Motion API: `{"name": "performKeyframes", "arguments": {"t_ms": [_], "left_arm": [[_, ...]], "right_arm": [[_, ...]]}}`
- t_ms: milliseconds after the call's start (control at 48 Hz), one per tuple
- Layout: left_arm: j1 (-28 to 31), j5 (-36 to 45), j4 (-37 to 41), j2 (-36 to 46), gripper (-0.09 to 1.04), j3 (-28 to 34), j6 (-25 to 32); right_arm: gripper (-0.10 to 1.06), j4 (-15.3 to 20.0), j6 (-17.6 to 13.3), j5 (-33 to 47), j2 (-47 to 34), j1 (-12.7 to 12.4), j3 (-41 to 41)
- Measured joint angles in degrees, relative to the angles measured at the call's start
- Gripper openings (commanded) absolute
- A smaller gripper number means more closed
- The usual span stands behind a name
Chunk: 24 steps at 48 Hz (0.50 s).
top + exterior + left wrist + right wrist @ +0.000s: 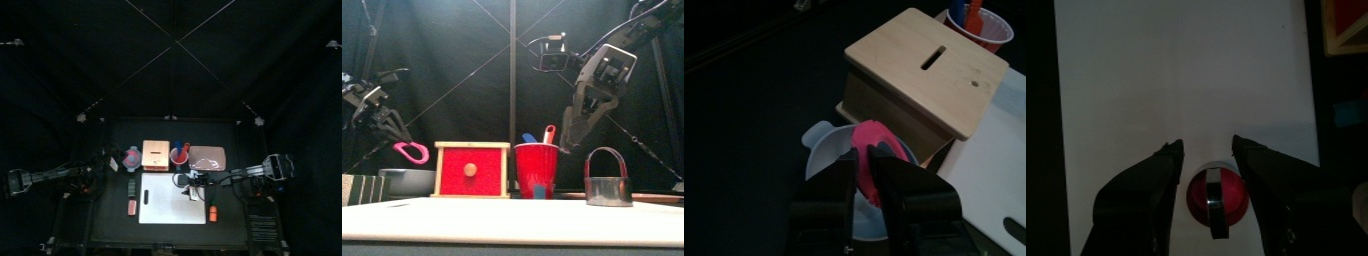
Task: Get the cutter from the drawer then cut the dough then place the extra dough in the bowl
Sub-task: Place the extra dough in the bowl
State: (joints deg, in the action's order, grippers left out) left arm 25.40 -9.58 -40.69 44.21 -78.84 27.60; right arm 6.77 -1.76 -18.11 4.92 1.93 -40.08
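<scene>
1. Up top: one flat white board [167, 205], one pale wooden box [158, 155], one blue-grey bowl [131, 158] left of it.
2. Front: one shiny round metal cutter [608, 182], wire handle, stands on the board.
3. Left wrist: left gripper [875, 170] pinches soft pink dough [869, 135] over the bowl.
4. Right wrist: right gripper [1207, 143] jaws spread above one red disc [1199, 196].

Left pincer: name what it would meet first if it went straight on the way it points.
Most likely the blue-grey bowl: the left pincer, shut on the pink dough ring, points down into it. The gap between them is hard to judge.
</scene>
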Motion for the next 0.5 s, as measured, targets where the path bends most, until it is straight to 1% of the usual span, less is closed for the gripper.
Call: {"name": "performKeyframes", "arguments": {"t_ms": [146,250,500], "left_arm": [[-1.1,-1.0,-0.1,0.0,0.72,0.0,-0.1],[-1.3,-1.8,-0.4,0.0,0.75,0.0,-0.2],[-2.1,-4.3,-0.9,0.0,0.75,0.4,-0.4]], "right_arm": [[0.81,0.0,0.0,0.0,-0.4,0.1,0.3],[0.81,0.0,0.0,0.0,-0.4,0.0,0.5],[0.81,0.0,0.0,-0.4,-0.5,0.1,1.7]]}}
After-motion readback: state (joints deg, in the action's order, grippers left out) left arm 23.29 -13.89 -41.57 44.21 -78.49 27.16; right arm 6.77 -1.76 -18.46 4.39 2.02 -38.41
